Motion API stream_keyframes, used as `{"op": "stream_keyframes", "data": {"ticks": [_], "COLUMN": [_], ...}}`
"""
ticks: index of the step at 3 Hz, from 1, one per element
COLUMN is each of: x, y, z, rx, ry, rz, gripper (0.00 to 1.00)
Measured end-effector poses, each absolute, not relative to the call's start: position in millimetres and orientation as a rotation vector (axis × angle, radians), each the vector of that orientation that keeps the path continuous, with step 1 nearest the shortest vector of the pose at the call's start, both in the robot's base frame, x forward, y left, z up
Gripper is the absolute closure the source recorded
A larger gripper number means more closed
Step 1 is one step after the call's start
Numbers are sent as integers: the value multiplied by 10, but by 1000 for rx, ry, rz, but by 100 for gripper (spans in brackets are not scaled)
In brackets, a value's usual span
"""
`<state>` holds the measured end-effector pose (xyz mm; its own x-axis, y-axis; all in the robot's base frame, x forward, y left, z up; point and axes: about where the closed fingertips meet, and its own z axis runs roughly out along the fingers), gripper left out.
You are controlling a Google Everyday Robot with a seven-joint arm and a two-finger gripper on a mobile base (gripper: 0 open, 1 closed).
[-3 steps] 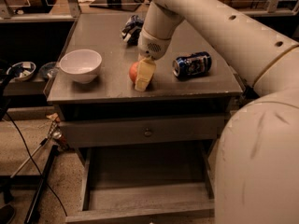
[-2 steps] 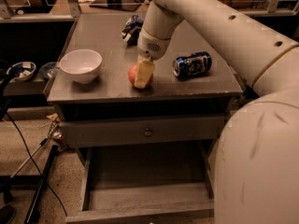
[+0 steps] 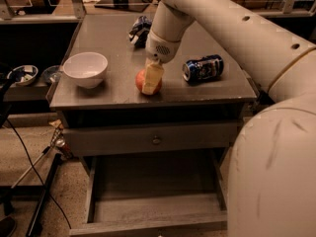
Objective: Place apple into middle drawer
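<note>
One view, one entry. Item: apple (image 3: 141, 81), resting on the bench top (image 3: 108, 38) near the middle of its near edge, between the white bowl (image 3: 85, 69) toward the left edge and the crushed blue can (image 3: 203, 68) toward the right edge. Gripper (image 3: 150, 83): down on the apple and touching its near face, but how wide it stands, and whether it clamps the fruit, cannot be told, as its far side is hidden. Destination: middle drawer (image 3: 90, 194), pulled open below the near edge, with a bare floor. Hazards, as judged: the round apple may roll off the near edge if the hold is off-centre or loose. It may also drop short of the drawer on the way down past the closed drawer front (image 3: 123, 141). A sideways swing toward the right edge could knock the can.
</note>
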<state>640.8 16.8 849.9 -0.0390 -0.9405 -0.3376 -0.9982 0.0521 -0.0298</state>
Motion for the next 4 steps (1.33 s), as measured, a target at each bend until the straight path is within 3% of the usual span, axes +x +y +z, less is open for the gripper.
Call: {"op": "stream_keyframes", "data": {"ticks": [1,4], "x": [6405,5720], "y": [167,-151], "z": [8505,9110], "rx": [-1969,-1874], "ry": [2065,2038], "rz": [310,247], "gripper": [100,100]}}
